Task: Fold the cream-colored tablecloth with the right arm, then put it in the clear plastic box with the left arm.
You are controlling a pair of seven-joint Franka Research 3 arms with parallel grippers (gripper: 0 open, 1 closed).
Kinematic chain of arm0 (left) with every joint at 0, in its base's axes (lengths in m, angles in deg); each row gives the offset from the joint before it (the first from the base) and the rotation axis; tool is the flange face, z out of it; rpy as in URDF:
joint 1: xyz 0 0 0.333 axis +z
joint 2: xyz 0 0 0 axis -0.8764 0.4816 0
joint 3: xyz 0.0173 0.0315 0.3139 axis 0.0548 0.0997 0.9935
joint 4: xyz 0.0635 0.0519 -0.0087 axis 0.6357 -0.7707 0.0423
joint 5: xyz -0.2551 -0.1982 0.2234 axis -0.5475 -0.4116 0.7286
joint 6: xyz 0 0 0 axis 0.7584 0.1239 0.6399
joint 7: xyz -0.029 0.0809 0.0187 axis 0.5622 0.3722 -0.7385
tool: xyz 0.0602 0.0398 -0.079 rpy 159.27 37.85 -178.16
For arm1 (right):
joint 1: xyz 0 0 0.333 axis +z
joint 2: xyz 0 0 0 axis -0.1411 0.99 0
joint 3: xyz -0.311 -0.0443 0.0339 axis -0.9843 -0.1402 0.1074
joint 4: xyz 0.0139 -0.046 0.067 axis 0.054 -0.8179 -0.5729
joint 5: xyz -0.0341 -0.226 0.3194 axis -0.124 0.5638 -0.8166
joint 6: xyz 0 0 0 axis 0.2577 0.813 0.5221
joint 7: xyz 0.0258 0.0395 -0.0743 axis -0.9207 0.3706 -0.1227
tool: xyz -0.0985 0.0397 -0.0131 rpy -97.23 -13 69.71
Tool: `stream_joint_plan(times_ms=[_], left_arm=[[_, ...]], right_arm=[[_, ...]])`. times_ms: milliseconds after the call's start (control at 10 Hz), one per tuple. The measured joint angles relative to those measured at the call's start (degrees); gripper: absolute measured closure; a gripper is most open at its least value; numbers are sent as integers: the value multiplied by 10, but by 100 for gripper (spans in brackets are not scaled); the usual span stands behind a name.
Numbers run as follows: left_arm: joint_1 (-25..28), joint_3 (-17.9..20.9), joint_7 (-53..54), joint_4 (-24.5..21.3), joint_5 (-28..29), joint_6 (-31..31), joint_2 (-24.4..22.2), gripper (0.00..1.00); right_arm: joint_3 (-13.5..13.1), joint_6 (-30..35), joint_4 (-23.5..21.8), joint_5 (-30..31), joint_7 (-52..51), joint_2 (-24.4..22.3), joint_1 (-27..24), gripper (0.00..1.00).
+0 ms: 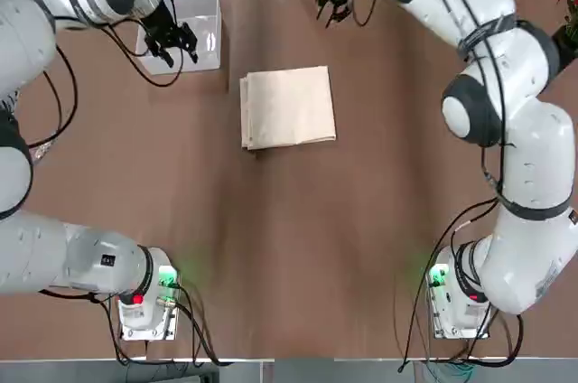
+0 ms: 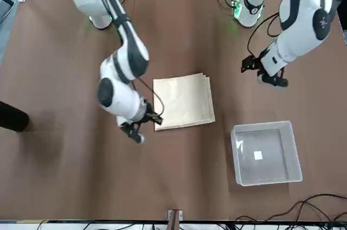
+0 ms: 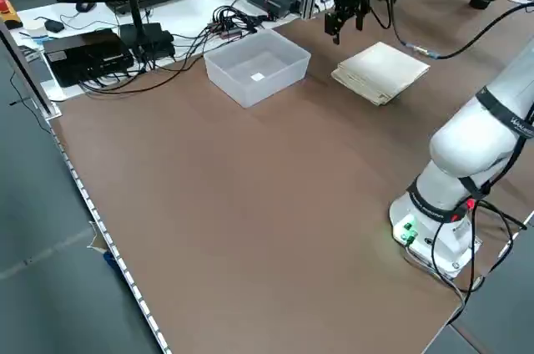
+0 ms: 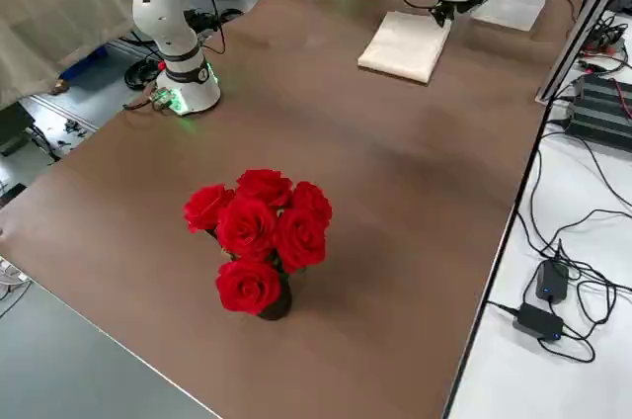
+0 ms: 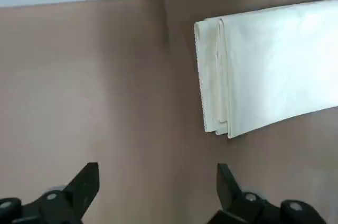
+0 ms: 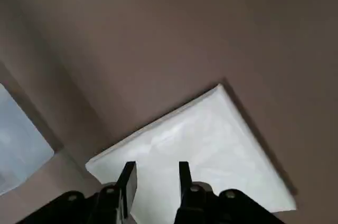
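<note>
Brown table (image 1: 298,238), clear plastic box (image 2: 265,153) holding only a small white label, left gripper (image 5: 157,192) jaws wide, empty, right gripper (image 6: 156,182) jaws narrowly parted, empty

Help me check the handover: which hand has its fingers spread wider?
The left hand, near the box: its fingers stand far apart, while the right hand leaves only a narrow gap.

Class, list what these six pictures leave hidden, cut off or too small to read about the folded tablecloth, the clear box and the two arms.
- Folded tablecloth: its underside and number of layers, hidden by the top fold in the top view.
- Clear plastic box: the small white patch on its floor is too small to identify in the front view.
- Right arm: its upper links are cut off by the front view's edge.
- Roses: their container is mostly hidden by the blooms in the right side view.
</note>
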Motion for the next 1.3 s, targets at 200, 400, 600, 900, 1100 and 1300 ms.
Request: stream_joint_plan(times_ms=[200,400,600,900,1100,1300], left_arm=[[-4,-17,1,-10,-3,28,19,2],[-12,-53,2,-10,-4,98,84,2],[-15,-66,12,0,-4,125,136,2],[-15,-72,21,6,-4,154,179,2],[-17,-76,25,5,-4,183,207,2],[-18,-90,23,5,-5,239,249,2]], right_arm=[[-9,45,2,20,-58,-24,-59,58],[-12,82,3,44,-138,-43,-136,58],[-13,100,3,102,-235,-58,-206,55],[-13,109,3,150,-344,-69,-277,40],[-13,109,4,188,-381,-82,-298,29],[-12,110,3,217,-384,-104,-305,11]])
